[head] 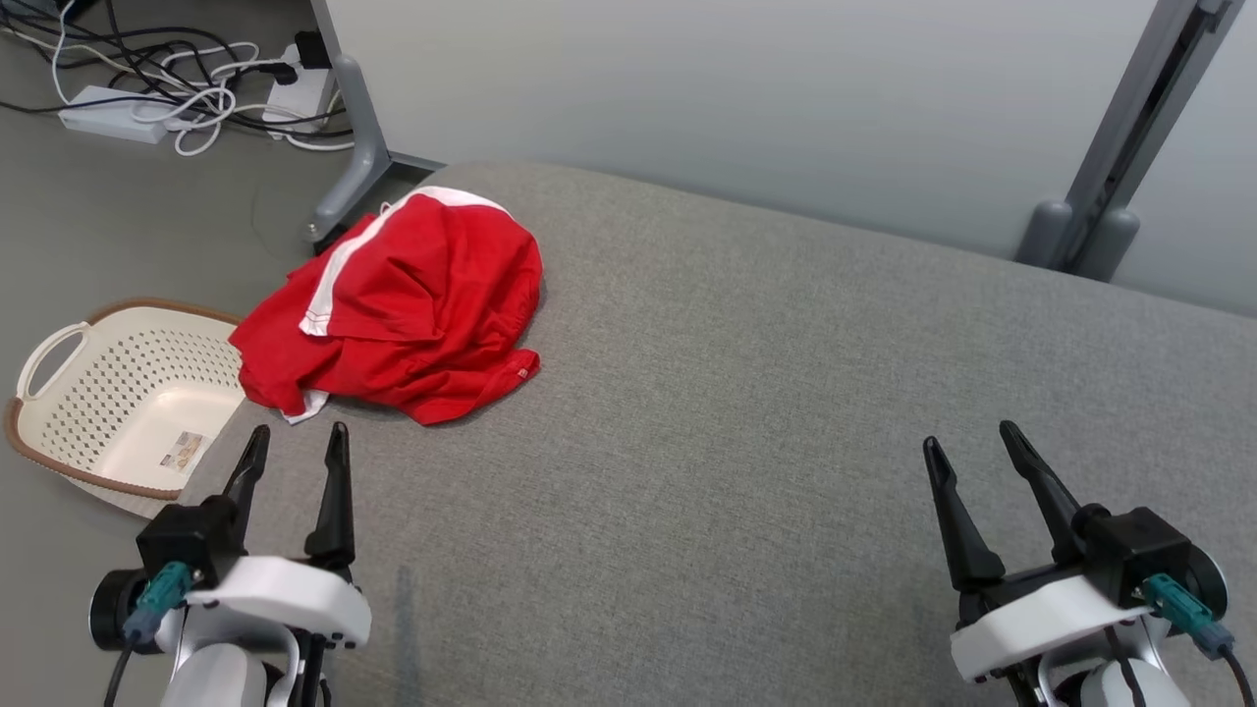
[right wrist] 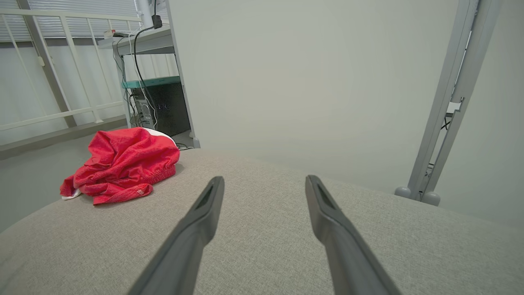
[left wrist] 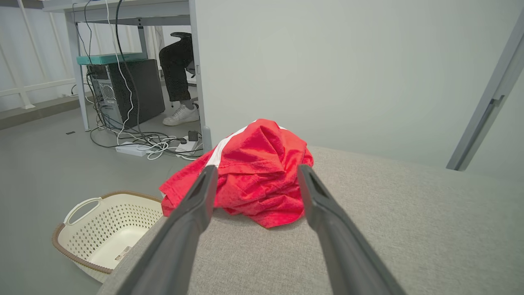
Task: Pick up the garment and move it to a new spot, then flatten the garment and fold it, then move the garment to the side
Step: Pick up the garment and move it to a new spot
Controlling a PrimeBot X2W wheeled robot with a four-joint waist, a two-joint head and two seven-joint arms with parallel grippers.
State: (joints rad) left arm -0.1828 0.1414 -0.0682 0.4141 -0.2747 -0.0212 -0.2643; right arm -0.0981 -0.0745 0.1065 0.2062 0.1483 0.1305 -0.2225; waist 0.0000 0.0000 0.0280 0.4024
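Head view: the only labels in sight are too small to read. A pale sticker [head: 184, 450] lies on the floor of the cream basket [head: 44, 432], its print illegible. A small tab [head: 526, 371] is sewn at the garment's near right hem corner, its marks also illegible.

The red garment [head: 403, 314] lies crumpled in a heap at the far left corner of the grey fabric surface [head: 786, 393]. Its left side reaches the surface's left edge, above the basket on the floor. The heap's long axis runs on a diagonal, from near-left to far-right. A white stripe [head: 339, 270] follows much the same line along its left flank. A white band also shows at the far end.

The left gripper [head: 300, 432] hangs above the near left part of the surface, just short of the garment and apart from it. Its fingers are spread with nothing between them; in the left wrist view they frame the heap. The right gripper [head: 967, 437] is well apart from the garment, over the near right of the surface, fingers likewise spread and holding nothing.

On the floor beyond the corner lie white power strips [head: 113, 113] and tangled cables [head: 206, 74].
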